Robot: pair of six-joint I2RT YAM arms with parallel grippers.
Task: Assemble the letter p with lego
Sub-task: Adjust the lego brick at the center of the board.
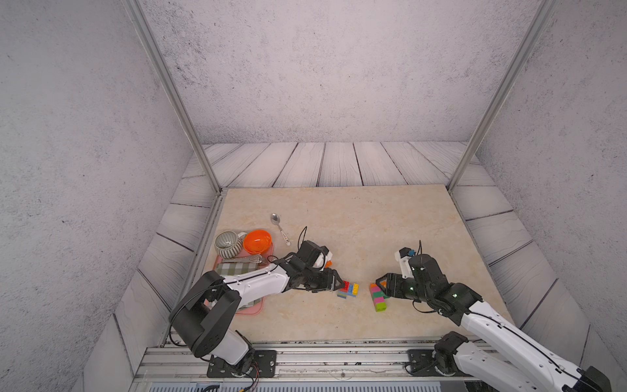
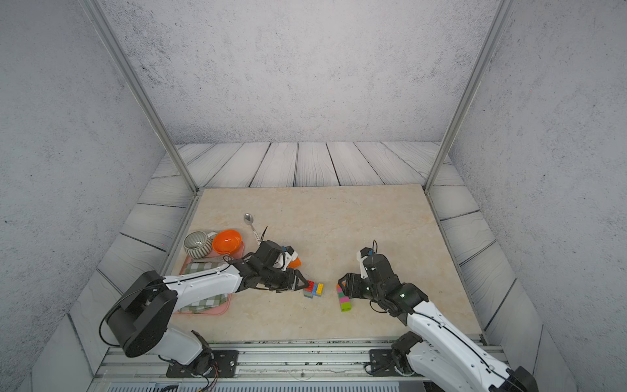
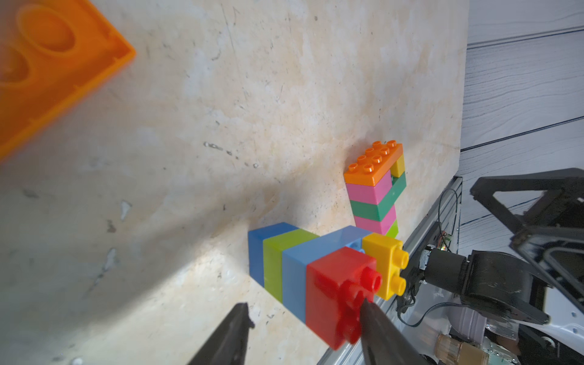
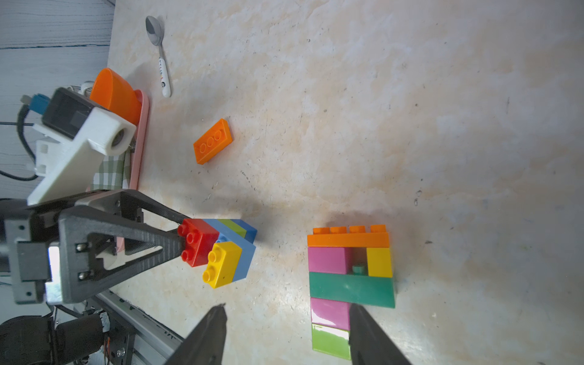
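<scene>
The lego letter (image 4: 350, 286) already reads as P; a cluster (image 4: 245, 252) and orange brick (image 4: 212, 141) lie spare. Left pincer (image 3: 305, 305) and right pincer (image 4: 287, 306) are both released.

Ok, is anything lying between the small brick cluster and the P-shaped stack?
Nothing visible: only bare tabletop separates the small brick cluster from the P-shaped stack. The loose orange brick lies well clear of that gap. The left fingers are at the cluster's opposite side.

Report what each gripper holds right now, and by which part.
Nothing is gripped. The left gripper stands open at the red brick: one finger at its studs, the other clear. The right gripper is open beside the pink stem brick.
</scene>
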